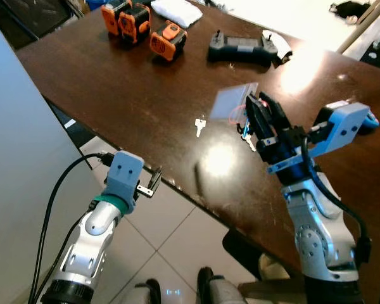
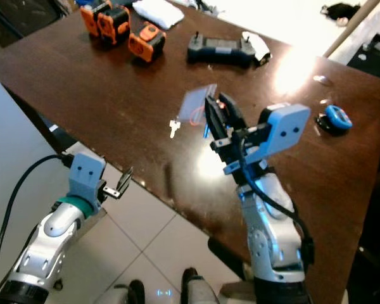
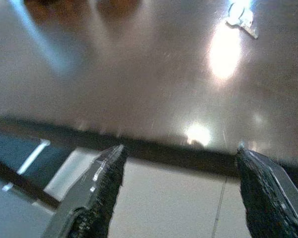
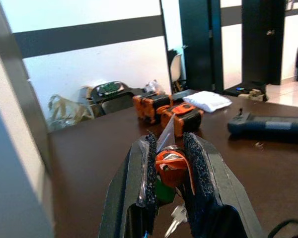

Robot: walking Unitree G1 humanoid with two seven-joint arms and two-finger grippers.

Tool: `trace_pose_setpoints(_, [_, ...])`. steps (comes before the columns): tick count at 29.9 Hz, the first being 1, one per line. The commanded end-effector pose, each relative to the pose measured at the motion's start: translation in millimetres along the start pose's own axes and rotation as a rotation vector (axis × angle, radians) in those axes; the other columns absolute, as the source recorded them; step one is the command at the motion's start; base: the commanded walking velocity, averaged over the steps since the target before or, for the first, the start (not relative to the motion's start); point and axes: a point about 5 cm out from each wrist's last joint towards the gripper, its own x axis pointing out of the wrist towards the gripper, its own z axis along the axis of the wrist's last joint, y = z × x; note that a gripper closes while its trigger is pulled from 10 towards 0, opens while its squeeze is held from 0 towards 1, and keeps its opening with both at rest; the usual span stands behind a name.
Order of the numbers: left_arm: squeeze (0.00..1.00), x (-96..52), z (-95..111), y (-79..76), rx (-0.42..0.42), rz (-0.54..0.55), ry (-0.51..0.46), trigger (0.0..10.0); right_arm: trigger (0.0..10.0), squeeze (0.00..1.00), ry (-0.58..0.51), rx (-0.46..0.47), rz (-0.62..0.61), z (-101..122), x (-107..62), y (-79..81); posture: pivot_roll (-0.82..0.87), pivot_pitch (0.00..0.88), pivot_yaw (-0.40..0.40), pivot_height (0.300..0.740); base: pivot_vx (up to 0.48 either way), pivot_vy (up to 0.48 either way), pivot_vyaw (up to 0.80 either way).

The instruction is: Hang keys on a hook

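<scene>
Fingers of the right gripper (image 4: 170, 173), two long black pads, pinch a bunch of keys (image 4: 171, 171) with orange and green plastic caps on a ring, a silver key blade hanging below. That gripper is raised above the dark brown polished wooden table (image 1: 145, 107), holding the bunch clear of the surface, with a clear plastic tag (image 1: 234, 101) sticking out just beyond the fingertips. Nearer the robot, the left gripper (image 3: 181, 191) hovers off the table's near edge, over pale floor tiles; its fingers are spread wide and hold nothing.

No hook can be made out, so the step in hand looks like carrying the bunch off to find one. To do it well, the pinch should stay firm, the ring should be left free to hang below the pads, and the arm should move smoothly so the loose blade does not swing.

Further along the table lies a small single silver key (image 1: 200, 126), apart from the held bunch. Beyond it sits a black handheld controller (image 1: 240, 49), and further still three orange and black battery packs (image 1: 142, 28) beside a folded white cloth (image 1: 177, 11). A small blue object (image 2: 337, 118) rests toward the table's right side.
</scene>
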Motion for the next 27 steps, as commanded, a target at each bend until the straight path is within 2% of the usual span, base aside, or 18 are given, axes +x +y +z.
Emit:
trace_pose_setpoints(1, [0.0, -6.7, -17.5, -3.2, -0.007, -0.006, 0.074, 10.0, 10.0, 0.0, 0.016, -0.005, -0.002, -3.9, -1.5, -0.4, -0.14, 0.153, 0.047, 0.74, -0.431, 0.0, 0.0])
trace_pose_setpoints(23, [0.0, -3.7, -17.1, -1.6, -0.001, -0.003, 0.065, 10.0, 10.0, 0.0, 0.017, -0.02, -0.024, -6.0, 0.1, -3.9, -0.14, 0.15, 0.053, 0.74, -0.41, 0.0, 0.0])
trace_pose_setpoints(27, [0.0, -3.7, -16.8, -1.2, -0.006, 0.002, 0.063, 10.0, 10.0, 0.0, 0.027, -0.03, -0.037, -7.3, 0.2, -5.4, -0.14, 0.153, 0.054, 0.74, 0.0, 0.0, 0.75])
